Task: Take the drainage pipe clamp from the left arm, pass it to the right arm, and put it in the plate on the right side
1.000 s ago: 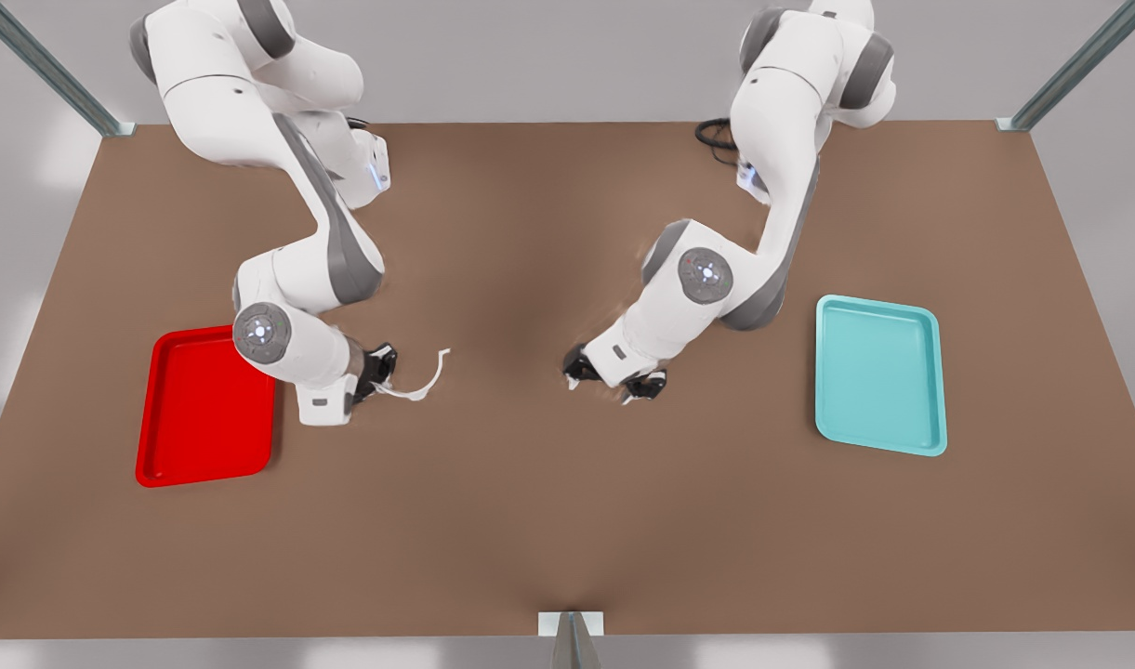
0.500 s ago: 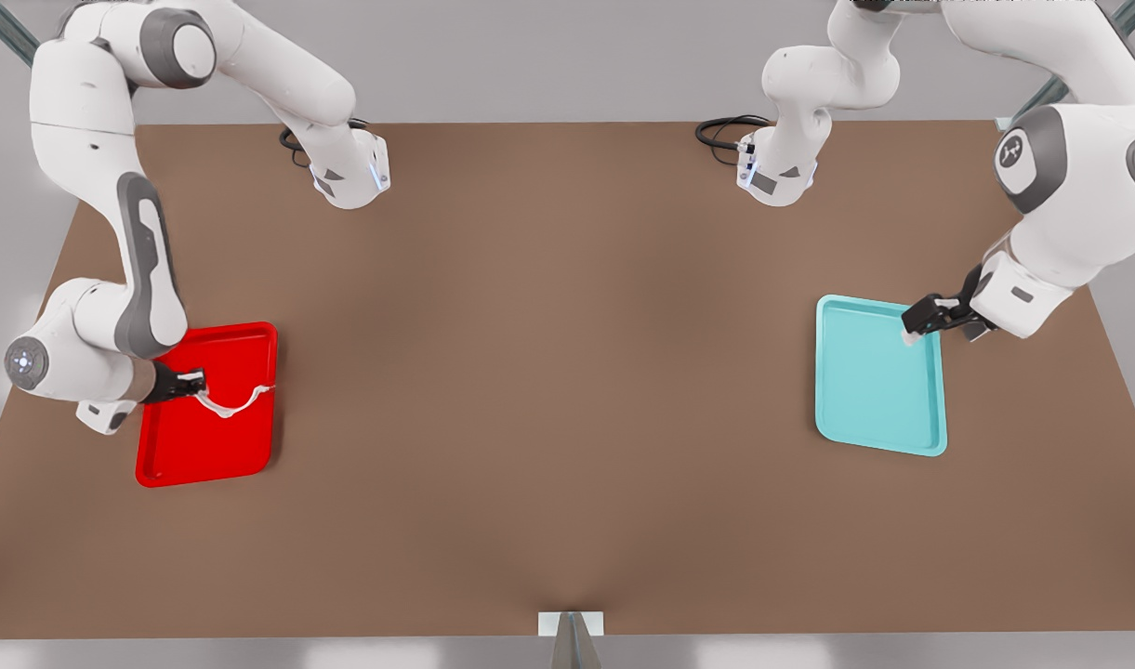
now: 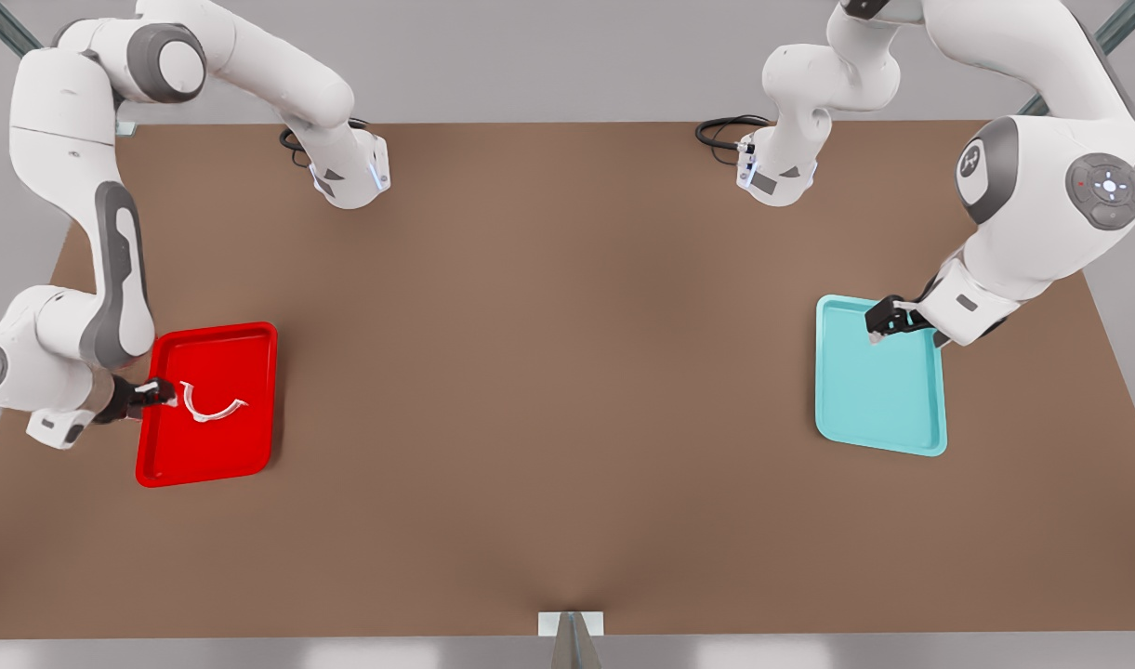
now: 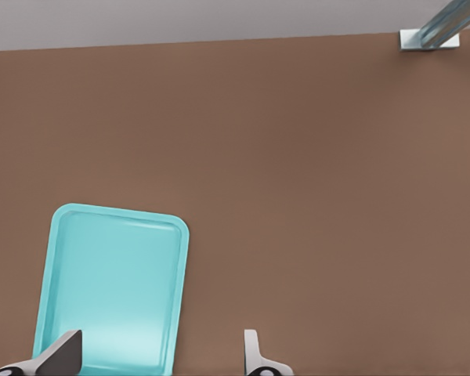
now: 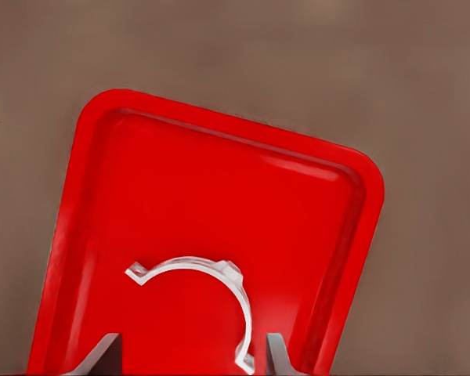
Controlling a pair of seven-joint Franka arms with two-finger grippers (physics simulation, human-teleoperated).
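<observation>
The white half-ring drainage pipe clamp (image 3: pixel 209 409) (image 5: pixel 211 270) lies loose in the red plate (image 3: pixel 242 353) (image 5: pixel 219 180) at the front view's left. My right gripper (image 3: pixel 153 395) (image 5: pixel 192 345) hovers open at the plate's outer rim, beside the clamp, and its fingertips (image 5: pixel 108 348) stand apart from the strip. At the front view's right, my left gripper (image 3: pixel 878 325) (image 4: pixel 163 341) hangs open and empty over the far corner of the teal tray (image 3: pixel 883 400) (image 4: pixel 110 266).
Both arm bases stand at the table's far edge with black cables (image 3: pixel 720 135) beside them. Metal frame posts (image 4: pixel 439 23) stand at the table's corners, and a bracket (image 3: pixel 571 624) sits at the middle of the near edge.
The right gripper carried the clamp from the table's middle to the red plate, let it go and drew back outward. The left gripper swung out to the teal tray and shifted inward over it.
</observation>
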